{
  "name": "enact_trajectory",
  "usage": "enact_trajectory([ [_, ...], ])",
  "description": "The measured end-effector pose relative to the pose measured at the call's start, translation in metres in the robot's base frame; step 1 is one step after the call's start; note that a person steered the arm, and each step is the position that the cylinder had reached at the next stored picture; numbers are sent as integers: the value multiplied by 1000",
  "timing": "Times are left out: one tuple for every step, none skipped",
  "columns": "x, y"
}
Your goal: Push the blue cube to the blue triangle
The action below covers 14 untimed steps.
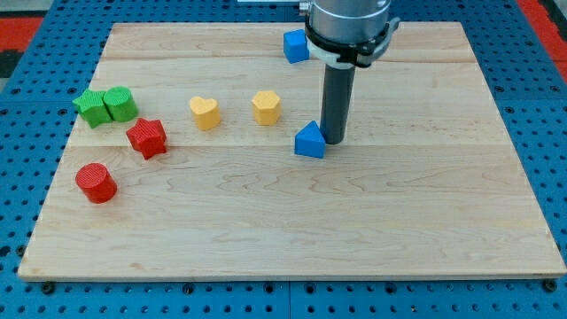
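My tip [335, 140] is down on the bench [372, 221], touching or almost touching the right side of the blue triangle [309, 141]. I think it sits there only because it has not gone round to the cube, since the triangle is the goal and should not be pushed away.

The blue cube [295, 46] is near the view's top, just left of the arm's big round body. It is well apart from the blue triangle, so the job looks like it has hardly begun. To push the cube down, my tip would need to get behind it, on its top side.

There are no fingers here, only a straight dark rod, so nothing is held.

A yellow heart and a yellow hexagon sit left of the triangle, close to the path but not in it. 2 green blocks [89, 107] [120, 105] touch each other at the view's left. A red star [147, 137] and a red round block [96, 182] lie below them.

The bench is pale wood with long grain lines, flat and smooth. Around it is a blue board full of small holes, with a bit of red at the top corners.
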<state>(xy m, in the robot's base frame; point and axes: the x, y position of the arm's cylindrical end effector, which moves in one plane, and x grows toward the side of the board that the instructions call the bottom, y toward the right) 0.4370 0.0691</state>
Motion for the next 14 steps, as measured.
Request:
enact_trajectory([
  [-67,64],
  [-156,102],
  [-222,56],
  [-245,22],
  [-208,-48],
  [-176,-70],
  [-144,-79],
  [-173,-91],
  [-153,-139],
  [-134,-150],
  [-128,-94],
  [-132,-83],
  [-143,-70],
  [-115,-58],
])
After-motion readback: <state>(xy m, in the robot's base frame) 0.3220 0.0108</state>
